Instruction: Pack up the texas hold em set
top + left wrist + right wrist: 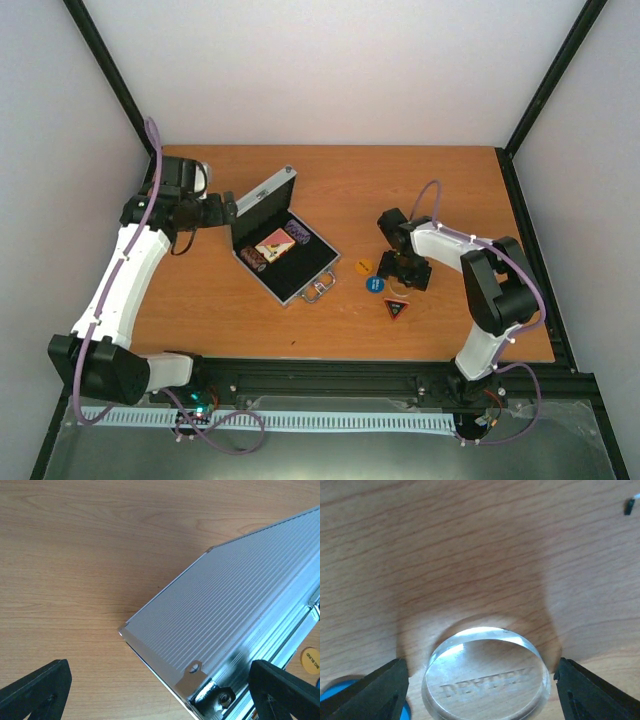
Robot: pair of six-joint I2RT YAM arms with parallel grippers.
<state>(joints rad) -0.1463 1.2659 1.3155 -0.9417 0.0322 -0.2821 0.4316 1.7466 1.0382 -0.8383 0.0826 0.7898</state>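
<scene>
- Aluminium case (285, 245): open, left of table centre, lid raised; red card deck (274, 245) inside.
- Left gripper (228, 210): jaws wide apart beside the lid's left end, gripping nothing.
- Right gripper (482, 692): jaws apart, flanking the clear disc (485, 677) without touching it.
- Orange disc (364, 266), blue disc (375, 284), triangular button (396, 308): loose, right of the case.

Engraved letters on the clear disc (485, 677) appear to read "DEALER", somewhat blurred.

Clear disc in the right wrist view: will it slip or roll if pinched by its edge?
The clear disc looks rigid and glossy-smooth, so it may slip. It lies flat on the table, so rolling seems unlikely.
</scene>
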